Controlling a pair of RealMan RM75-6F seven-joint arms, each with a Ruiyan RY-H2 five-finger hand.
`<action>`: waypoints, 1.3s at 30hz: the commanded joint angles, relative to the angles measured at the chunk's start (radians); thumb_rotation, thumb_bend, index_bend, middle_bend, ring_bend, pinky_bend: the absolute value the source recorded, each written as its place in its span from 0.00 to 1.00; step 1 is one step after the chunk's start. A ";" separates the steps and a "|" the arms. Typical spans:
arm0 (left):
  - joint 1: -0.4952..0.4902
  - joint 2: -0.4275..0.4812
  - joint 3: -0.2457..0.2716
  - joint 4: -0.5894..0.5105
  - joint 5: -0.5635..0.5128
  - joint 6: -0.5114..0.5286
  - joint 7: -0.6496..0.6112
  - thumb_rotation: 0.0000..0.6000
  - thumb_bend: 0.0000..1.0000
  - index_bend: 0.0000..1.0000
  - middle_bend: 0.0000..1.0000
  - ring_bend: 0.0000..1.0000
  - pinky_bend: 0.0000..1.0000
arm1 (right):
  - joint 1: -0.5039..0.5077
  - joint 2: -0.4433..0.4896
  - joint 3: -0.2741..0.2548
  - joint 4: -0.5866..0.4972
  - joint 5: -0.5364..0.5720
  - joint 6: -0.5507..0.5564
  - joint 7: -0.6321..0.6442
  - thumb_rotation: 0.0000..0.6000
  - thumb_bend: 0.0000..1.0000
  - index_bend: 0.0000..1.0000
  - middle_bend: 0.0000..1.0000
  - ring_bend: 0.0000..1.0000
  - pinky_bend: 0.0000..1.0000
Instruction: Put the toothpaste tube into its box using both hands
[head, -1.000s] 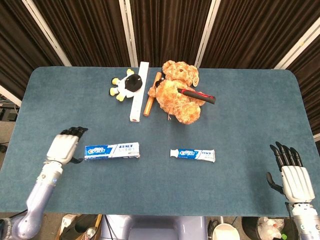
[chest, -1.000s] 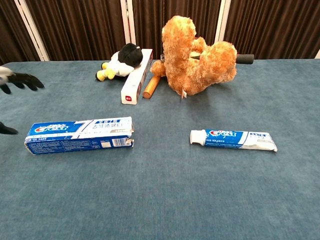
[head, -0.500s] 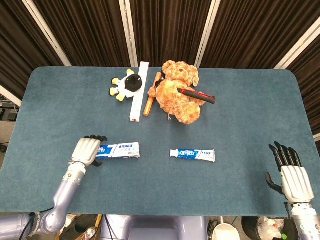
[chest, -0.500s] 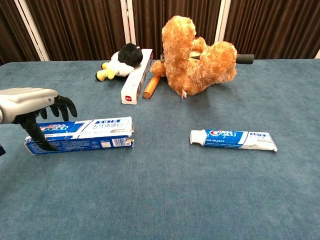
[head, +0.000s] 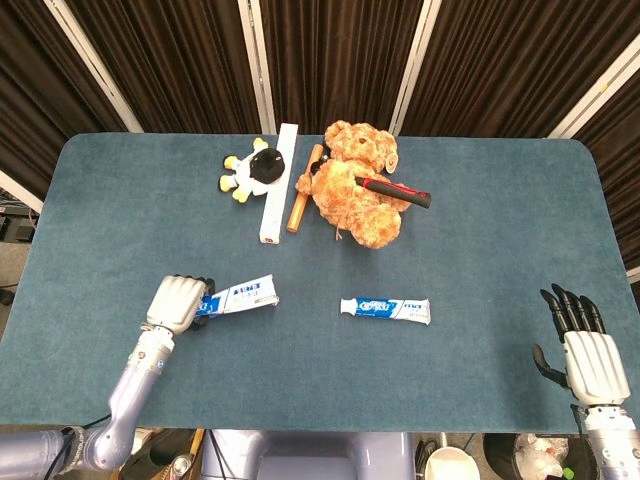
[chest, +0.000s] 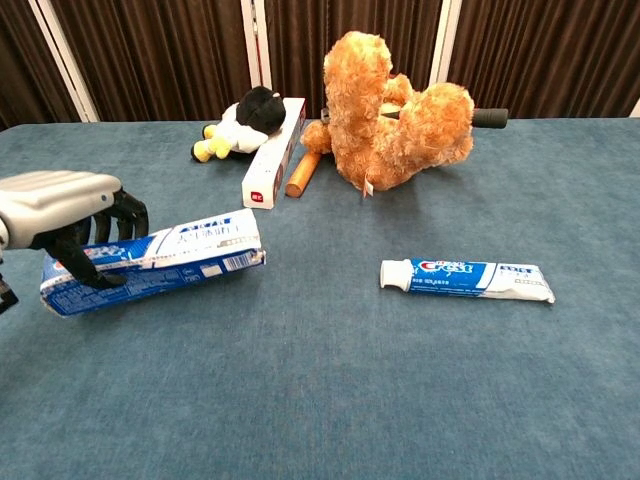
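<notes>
Far across the table (head: 500, 230) from the left hand (head: 178, 303) we see a brown teddy bear (head: 357, 190) with a red-and-black tool (head: 393, 190) lying across it. Touching the bear on the side nearer that hand lies a wooden stick (head: 304, 188), then a long white box (head: 279, 183), and a black, white and yellow plush toy (head: 251, 172) beside it. Dark curtains (head: 330, 60) hang beyond.

- Your left hand (chest: 62, 215) moved in from the table's 9 o'clock side and closed around the toothpaste box (chest: 160, 260).
- You tilted the box's open end toward 2 o'clock.
</notes>
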 joint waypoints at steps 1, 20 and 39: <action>0.010 0.052 0.014 -0.002 0.072 0.006 -0.046 1.00 0.39 0.48 0.53 0.48 0.46 | 0.006 0.010 0.002 -0.011 0.009 -0.013 -0.015 1.00 0.43 0.00 0.00 0.00 0.01; -0.013 0.324 -0.106 -0.092 0.174 0.001 -0.220 1.00 0.39 0.46 0.51 0.47 0.45 | 0.183 -0.038 0.092 -0.158 0.230 -0.249 -0.288 1.00 0.43 0.17 0.20 0.15 0.09; 0.016 0.471 -0.118 -0.119 0.205 -0.009 -0.315 1.00 0.39 0.46 0.51 0.47 0.45 | 0.362 -0.373 0.125 -0.077 0.438 -0.303 -0.578 1.00 0.43 0.34 0.21 0.15 0.09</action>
